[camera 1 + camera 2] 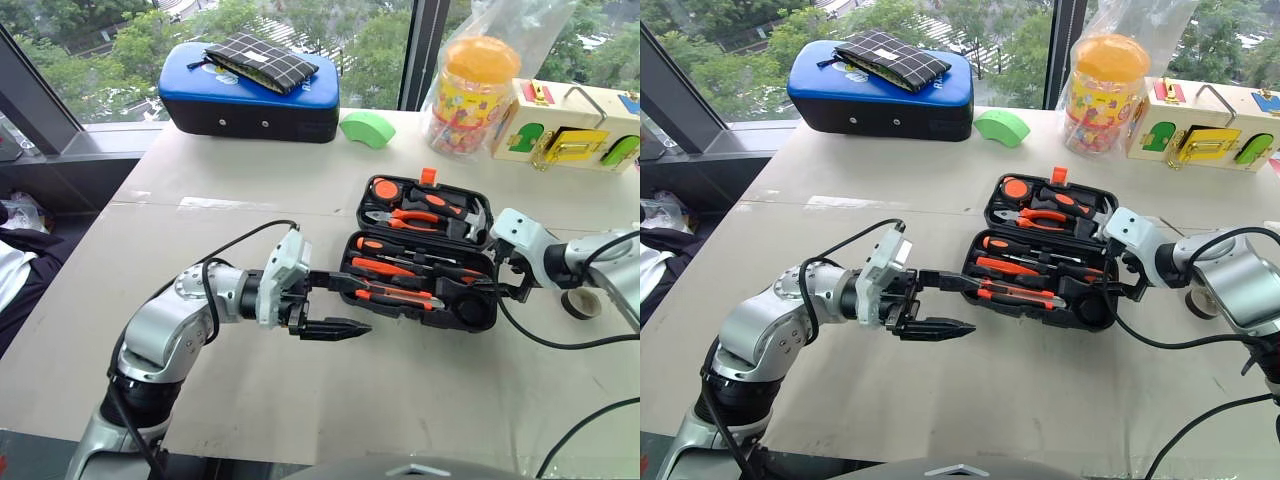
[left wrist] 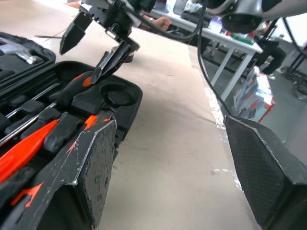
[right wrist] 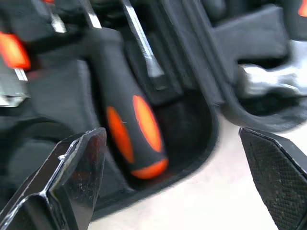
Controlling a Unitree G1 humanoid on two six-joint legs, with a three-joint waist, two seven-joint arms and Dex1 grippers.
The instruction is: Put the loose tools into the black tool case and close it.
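Observation:
The black tool case point(image 1: 470, 310) lies open on the table, its lid laid back behind it. In its near half lie black-and-orange screwdrivers point(image 1: 385, 268) and an orange-and-black utility knife point(image 1: 400, 294). One screwdriver handle point(image 3: 132, 129) sits in its recess at the case's right end. My left gripper point(image 1: 350, 305) is open at the case's left end, its upper finger against the rim. Open as well, my right gripper point(image 1: 505, 280) stands at the case's right end, fingers point(image 3: 62, 182) either side of that corner. The right gripper point(image 2: 91, 48) also shows beyond the case in the left wrist view.
A bigger blue-topped case point(image 1: 250, 95) with a chequered pouch on it stands at the back left. A green block point(image 1: 367, 128), an orange-lidded jar point(image 1: 470, 95) and a wooden latch box point(image 1: 570, 125) line the back. A tape roll point(image 1: 582, 303) lies right of the case.

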